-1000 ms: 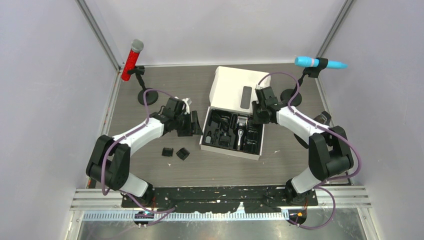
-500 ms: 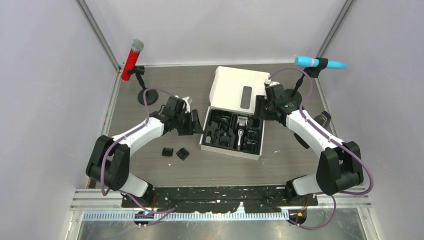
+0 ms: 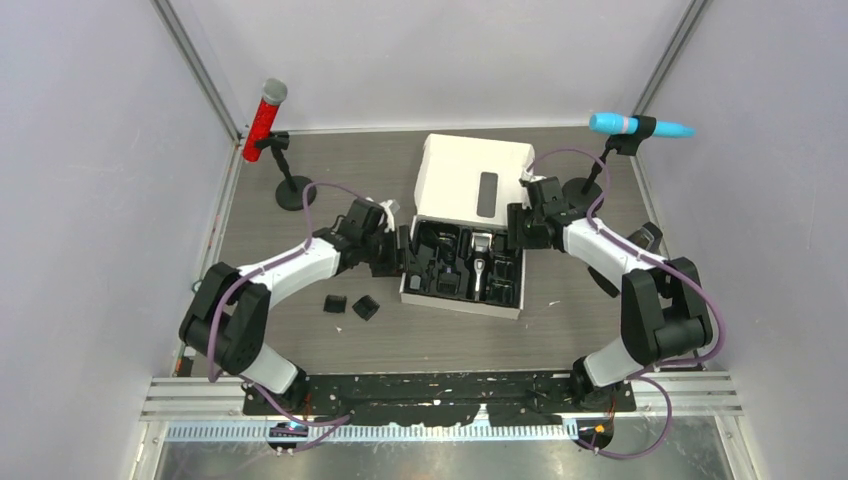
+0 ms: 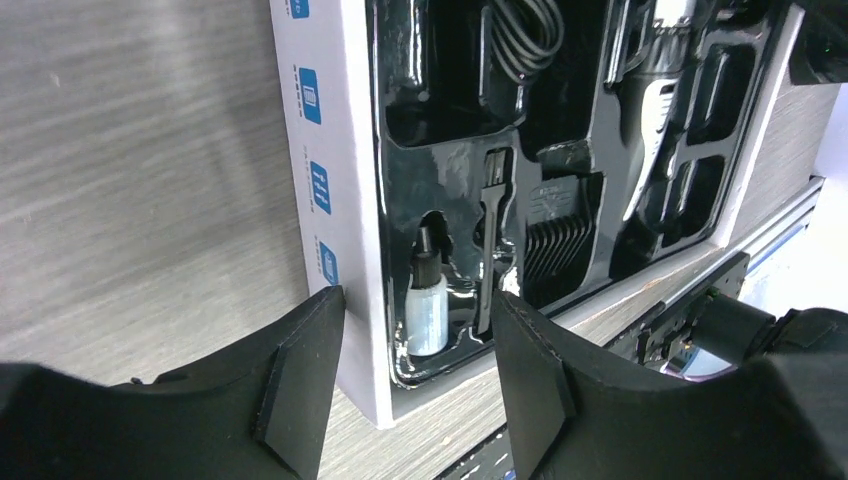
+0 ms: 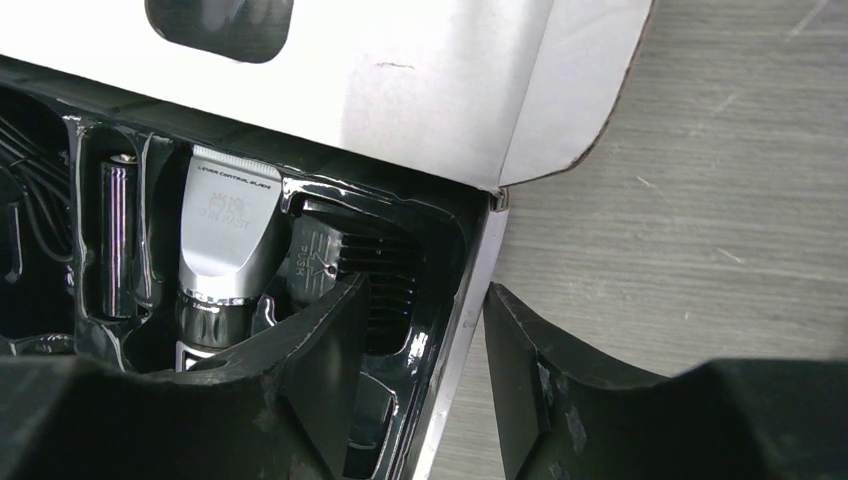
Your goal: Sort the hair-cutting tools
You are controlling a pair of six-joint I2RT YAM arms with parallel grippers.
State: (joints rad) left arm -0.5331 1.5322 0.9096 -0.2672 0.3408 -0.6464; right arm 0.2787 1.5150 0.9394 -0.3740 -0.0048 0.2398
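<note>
Both arms are flanking the white box [image 3: 462, 172]: the left gripper [image 4: 417, 305], fingers spread, is straddling its left wall, and the right gripper [image 5: 425, 290], likewise spread, its right wall. The hair clipper [image 5: 225, 225] is lying in the black tray [image 4: 440, 180], while two loose comb attachments [image 3: 335, 303] are waiting on the table [image 3: 560, 320] nearby. Closing gently and evenly is probably what steadying the cardboard is calling for.

Overhead; wrist close-ups of white box [image 3: 455, 175]
</note>
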